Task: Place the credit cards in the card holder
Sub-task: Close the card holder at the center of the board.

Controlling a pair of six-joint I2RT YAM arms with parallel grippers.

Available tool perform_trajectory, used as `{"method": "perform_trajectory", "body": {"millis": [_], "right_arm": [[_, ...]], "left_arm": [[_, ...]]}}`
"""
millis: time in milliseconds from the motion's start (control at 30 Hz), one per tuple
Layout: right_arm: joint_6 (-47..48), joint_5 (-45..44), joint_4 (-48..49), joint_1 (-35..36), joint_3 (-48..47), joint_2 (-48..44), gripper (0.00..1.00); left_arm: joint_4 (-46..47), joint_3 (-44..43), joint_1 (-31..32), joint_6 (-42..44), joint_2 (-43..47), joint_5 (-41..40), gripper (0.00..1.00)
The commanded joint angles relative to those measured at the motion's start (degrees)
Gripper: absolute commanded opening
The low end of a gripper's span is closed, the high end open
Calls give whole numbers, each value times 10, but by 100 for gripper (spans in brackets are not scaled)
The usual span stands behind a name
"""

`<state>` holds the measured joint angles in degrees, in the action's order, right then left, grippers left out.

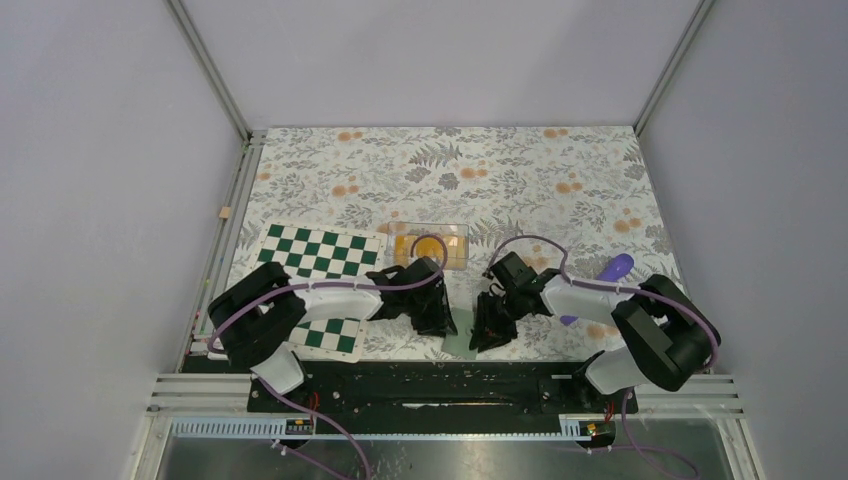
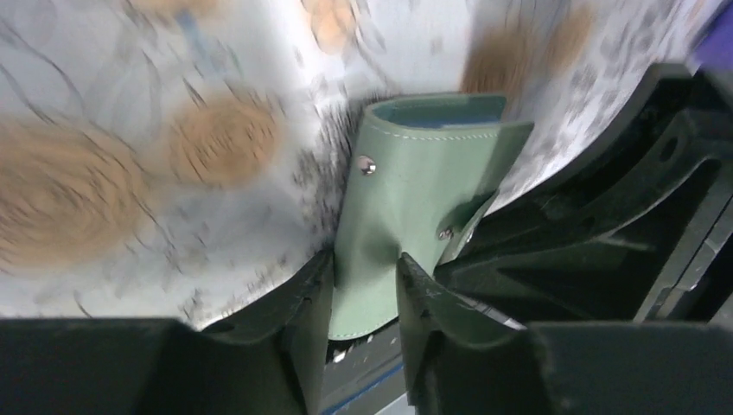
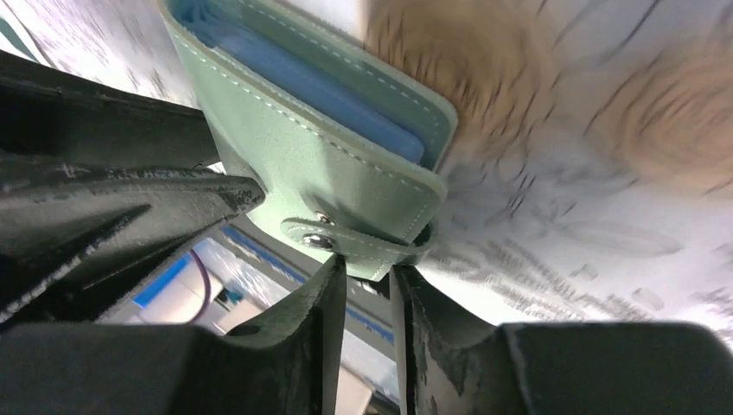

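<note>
Overhead, we find the flat orange-yellow credit cards [image 1: 428, 246] in a clear plastic tray [image 1: 460, 240], apart from the sage-green leather card holder [image 1: 457, 346] at the near edge of the desk [image 1: 600, 180]; a blue card is already in the holder. Left wrist: our left pincer [image 2: 367, 290] opens around the holder's edge. Right wrist: our right pincer [image 3: 370, 275] sits narrow around its unsnapped strap [image 3: 346, 238]; whether it grips, we cannot tell.
</note>
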<state>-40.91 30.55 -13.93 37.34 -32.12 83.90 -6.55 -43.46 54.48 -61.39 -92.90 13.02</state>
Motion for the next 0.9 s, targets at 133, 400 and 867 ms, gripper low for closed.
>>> {"method": "perform_trajectory", "body": {"millis": [133,400,867], "right_arm": [[5,-78,-167,33,-13,-110,56],[48,-86,-252,11,-41,-179,58],[43,-15,-114,-46,-29,-86,0]], "left_arm": [[-178,-7,66,-46,98,-60,71],[-131,-26,54,-3,139,-28,59],[59,-14,28,-33,23,100,40]]}}
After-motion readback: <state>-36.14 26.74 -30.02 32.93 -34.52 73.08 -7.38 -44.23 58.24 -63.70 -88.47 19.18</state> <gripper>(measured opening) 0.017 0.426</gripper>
